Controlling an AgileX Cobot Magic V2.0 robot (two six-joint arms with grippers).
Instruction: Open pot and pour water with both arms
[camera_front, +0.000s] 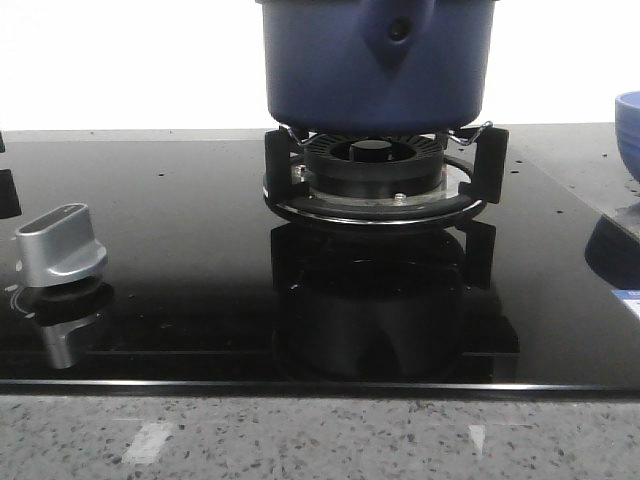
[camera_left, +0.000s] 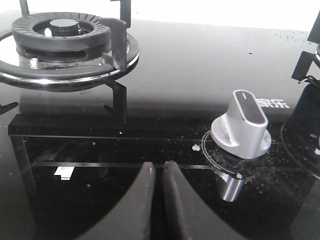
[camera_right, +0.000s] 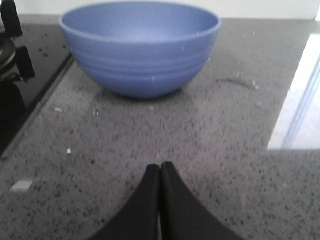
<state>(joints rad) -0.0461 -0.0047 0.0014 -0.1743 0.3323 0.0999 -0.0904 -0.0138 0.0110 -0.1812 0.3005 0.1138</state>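
The large round dark navy-blue pot (camera_front: 372, 62) with straight sides sits on the black pronged support of a gas burner (camera_front: 375, 172), centred toward the back of a glossy black glass hob (camera_front: 180, 260); its pointed handle mount with a small hole faces the front camera, and its top is cut off by the frame edge, so whether a lid is on cannot be told. The hob's front edge runs straight across, meeting a grey speckled stone counter (camera_front: 320, 440) in a strip along the near side. A silver metal control knob (camera_front: 60, 245) stands on the glass near the hob's middle, well apart from the pot, with open black glass between them. At the right edge of the front view a sliver of a lighter blue ribbed bowl (camera_front: 629, 120) shows; it rests on the stone counter just beside the hob's right edge. The left gripper (camera_left: 157, 175) hangs over the front part of the glass near the knob, its dark fingers pressed together with nothing between them. The right gripper (camera_right: 160, 175) hovers above bare counter in front of the bowl, fingers likewise pressed together and empty, with clear stone around it
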